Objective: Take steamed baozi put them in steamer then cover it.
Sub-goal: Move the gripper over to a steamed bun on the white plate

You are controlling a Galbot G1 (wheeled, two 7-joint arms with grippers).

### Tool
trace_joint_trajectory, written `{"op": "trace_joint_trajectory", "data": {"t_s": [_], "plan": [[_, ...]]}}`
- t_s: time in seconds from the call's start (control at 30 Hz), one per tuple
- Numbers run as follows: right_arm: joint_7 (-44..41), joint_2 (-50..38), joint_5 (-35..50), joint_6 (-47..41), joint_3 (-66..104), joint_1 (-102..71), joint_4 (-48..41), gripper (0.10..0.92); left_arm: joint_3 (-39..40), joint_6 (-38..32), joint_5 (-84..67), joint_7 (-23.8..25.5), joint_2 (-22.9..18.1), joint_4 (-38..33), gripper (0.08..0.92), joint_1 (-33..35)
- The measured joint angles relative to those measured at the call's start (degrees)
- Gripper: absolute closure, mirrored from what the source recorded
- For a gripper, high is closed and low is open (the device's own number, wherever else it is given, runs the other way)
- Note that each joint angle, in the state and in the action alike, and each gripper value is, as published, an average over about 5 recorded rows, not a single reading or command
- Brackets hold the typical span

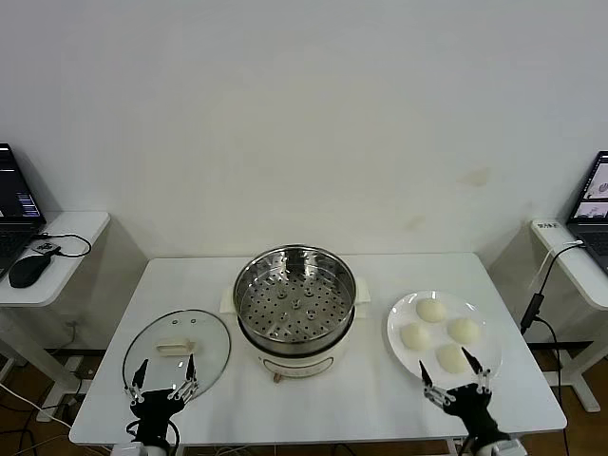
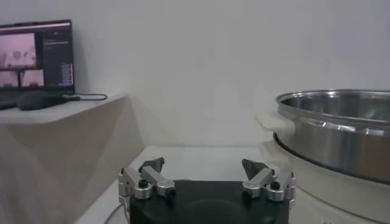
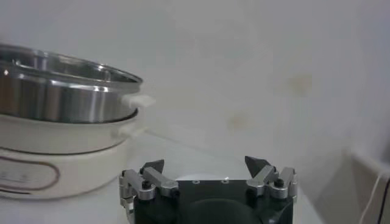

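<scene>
- The fingers of the left gripper (image 1: 164, 376) and right gripper (image 1: 455, 372) are spread, empty.
- Four baozi (image 1: 431, 311) are kept on the plate (image 1: 399, 318).
- The steamer (image 1: 294, 295) is uncovered mid-bench (image 1: 370, 389); the cover (image 1: 177, 347) lies to its left.

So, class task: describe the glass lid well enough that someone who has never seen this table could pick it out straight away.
Start at the steel steamer in the middle of the white table. On the robot's left of it, flat on the tabletop by the left pincer, lies the cover. Unlike the white plate holding four buns on the other side, it is clear glass with a metal rim and a cream bar handle.
</scene>
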Motion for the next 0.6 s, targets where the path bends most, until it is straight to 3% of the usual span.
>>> {"op": "trace_joint_trajectory", "data": {"t_s": [0.27,0.6], "plan": [[-4.03,-9.61,-5.72,-4.71,-0.86,7.9,-4.06,0.203,-0.13,-0.39,2.88,1.11,0.89,-0.14,0.177,-0.7],[-15.91,-26.22,-9.23,-6.74,-9.58,24.2,-13.92,0.203,-0.49,-0.54,5.3,1.39,1.7,-0.39,0.177,-0.97]]}}
